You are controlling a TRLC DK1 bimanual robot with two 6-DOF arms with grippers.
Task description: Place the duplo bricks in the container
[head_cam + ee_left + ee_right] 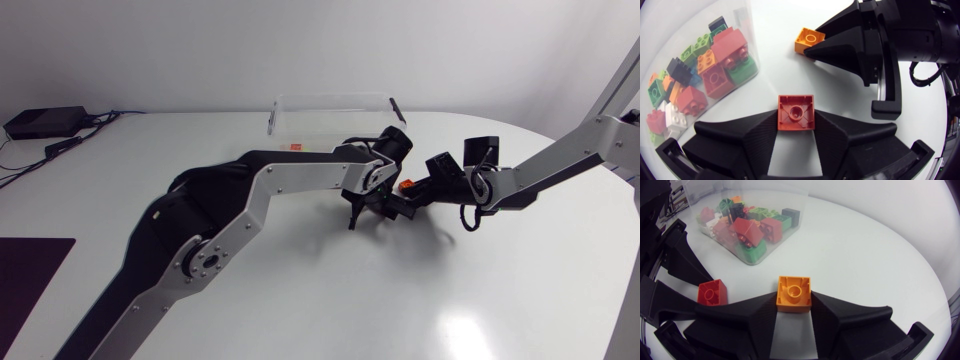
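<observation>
A red duplo brick (796,111) rests on the white table, studs down, between the fingers of my left gripper (796,131), which is shut on it from both sides. Just ahead of it, my right gripper (793,312) is shut the same way on an orange brick (793,292). The two grippers meet tip to tip in front of the clear container (335,112). The container (715,65) holds several bricks in red, green, orange, black and white. From the right wrist view the red brick (712,292) shows beside my own fingers.
The white table (300,300) spreads wide around both arms. A black box with cables (45,122) lies at the far left corner. A dark mat (30,270) sits at the left edge. The container's open wall (747,255) stands close ahead of both grippers.
</observation>
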